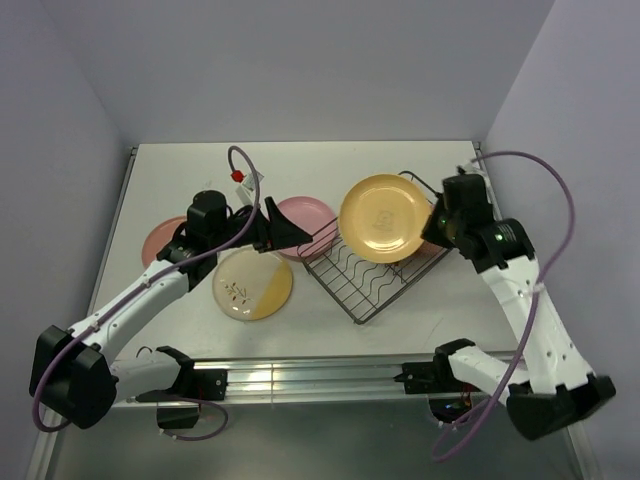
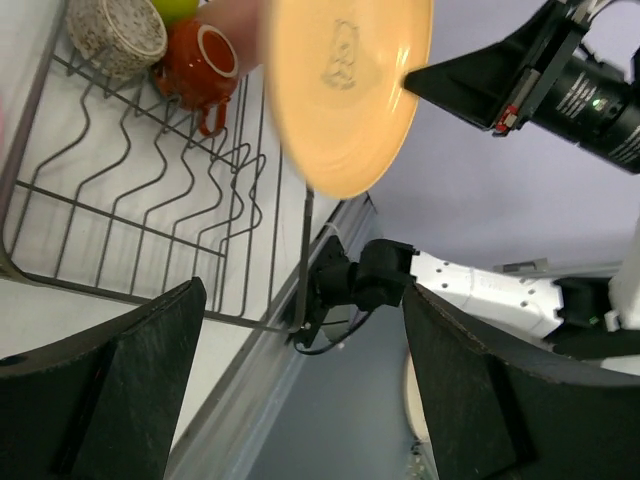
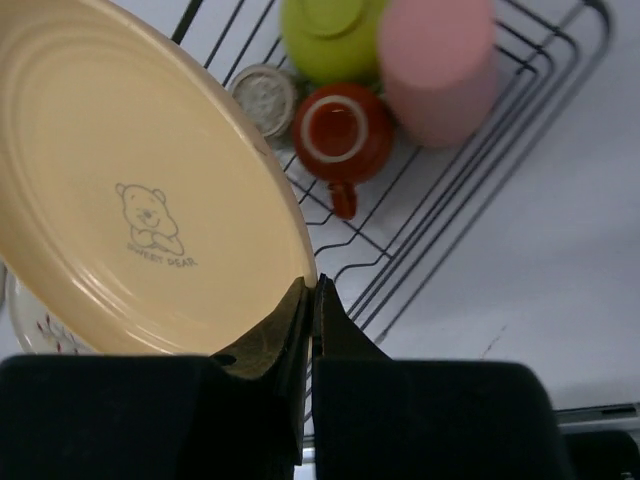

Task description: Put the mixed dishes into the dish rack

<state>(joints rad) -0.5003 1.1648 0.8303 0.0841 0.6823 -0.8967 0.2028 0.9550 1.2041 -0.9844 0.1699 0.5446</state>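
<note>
Right tool (image 3: 310, 300): closed narrow on the rim of the orange plate (image 3: 130, 200), one finger on each face.

Plate position: held off the table (image 1: 200, 170), tilted, over the far part of the dish rack (image 1: 350, 272). It does not appear to touch the wires.

Left tool (image 2: 303, 295): spread wide and holding nothing, just left of the rack.

Rack contents: green bowl (image 3: 330, 30), pink cup (image 3: 435, 65), mug (image 3: 342, 135) and grey cup (image 3: 263, 95) are grouped in one corner. The wavy floor wires beside them are free.

On the table, left of the rack: pink plate (image 1: 305, 213) and twig-patterned plate (image 1: 253, 283).

Handling assessment: the plate is judged rigid, glazed and smooth, moderately heavy and liable to chip. A single rim pinch leaves most of its weight hanging clear of the fingers, so it may pivot or slide. The rim is the only practical hold. It should be lowered slowly, edge first, between the wires.
</note>
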